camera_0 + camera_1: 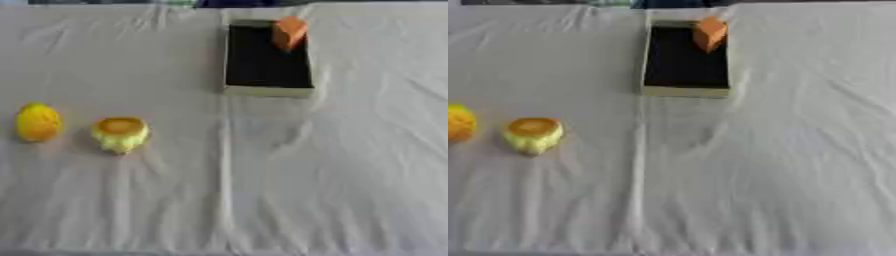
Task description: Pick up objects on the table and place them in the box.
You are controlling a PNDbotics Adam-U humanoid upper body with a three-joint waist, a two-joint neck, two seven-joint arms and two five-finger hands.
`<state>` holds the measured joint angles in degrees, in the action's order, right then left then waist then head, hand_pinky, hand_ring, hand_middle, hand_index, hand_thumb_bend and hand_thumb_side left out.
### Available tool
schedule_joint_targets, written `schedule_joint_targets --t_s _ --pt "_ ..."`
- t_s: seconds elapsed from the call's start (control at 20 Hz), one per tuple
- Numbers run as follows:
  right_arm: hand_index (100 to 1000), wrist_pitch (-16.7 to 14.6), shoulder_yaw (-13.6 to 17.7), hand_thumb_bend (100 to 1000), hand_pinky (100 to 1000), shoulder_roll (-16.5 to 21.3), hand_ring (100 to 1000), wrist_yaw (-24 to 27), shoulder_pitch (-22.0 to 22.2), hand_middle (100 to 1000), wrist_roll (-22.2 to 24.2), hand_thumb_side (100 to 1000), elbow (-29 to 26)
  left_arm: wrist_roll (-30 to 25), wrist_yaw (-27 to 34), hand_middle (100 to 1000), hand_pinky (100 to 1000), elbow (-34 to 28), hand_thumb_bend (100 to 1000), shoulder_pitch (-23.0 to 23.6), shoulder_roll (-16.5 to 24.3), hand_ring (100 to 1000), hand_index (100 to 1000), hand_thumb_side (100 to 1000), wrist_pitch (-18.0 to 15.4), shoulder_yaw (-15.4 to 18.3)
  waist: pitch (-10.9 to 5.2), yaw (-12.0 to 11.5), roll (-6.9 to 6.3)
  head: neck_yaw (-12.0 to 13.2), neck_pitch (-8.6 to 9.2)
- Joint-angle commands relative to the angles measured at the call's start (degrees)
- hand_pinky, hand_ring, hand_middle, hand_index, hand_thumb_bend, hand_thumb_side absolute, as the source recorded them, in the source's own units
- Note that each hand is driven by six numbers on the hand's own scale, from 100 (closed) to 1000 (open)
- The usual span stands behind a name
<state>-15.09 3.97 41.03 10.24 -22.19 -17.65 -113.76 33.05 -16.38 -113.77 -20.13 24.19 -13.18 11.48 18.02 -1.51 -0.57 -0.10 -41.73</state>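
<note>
Reaching left for the pale-yellow round object seemed best, then carrying it to the far box; neither hand showed.

No readable text, label, brand, number or sign anywhere. Box near far edge of worktop: plain pale rim, dark inside, no print visible. Orange block in box's far right corner: bare faces. Yellow round object by worktop's left edge: no marking. Yellow-green object with orange top just beside it: no marking. White cloth over worktop: plain, creased, no lettering.
</note>
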Motion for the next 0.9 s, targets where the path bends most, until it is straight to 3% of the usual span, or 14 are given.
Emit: schedule_joint_targets --t_s 0.05,0.6,0.9 --pt "832 0.0 0.8 100 949 1.0 843 0.1 -0.4 701 0.0 535 -0.8 0.4 -0.8 753 814 -0.8 141 -0.3 1.5 773 890 366 0.2 0.2 -0.91 0.1 -0.01 0.2 0.07" --pt "833 0.1 0.8 100 949 1.1 844 0.1 -0.3 700 0.0 536 -0.8 -0.6 -1.3 753 814 -0.8 133 0.5 3.1 772 892 370 2.4 -0.1 -1.00 0.3 -0.30 0.1 -0.10" --pt "833 0.2 0.7 100 950 1.6 844 0.1 -0.2 699 0.1 536 -0.8 -7.4 -4.0 758 823 -0.8 172 4.5 15.1 775 911 337 10.4 -2.8 -1.19 0.4 -1.13 0.1 -0.29"
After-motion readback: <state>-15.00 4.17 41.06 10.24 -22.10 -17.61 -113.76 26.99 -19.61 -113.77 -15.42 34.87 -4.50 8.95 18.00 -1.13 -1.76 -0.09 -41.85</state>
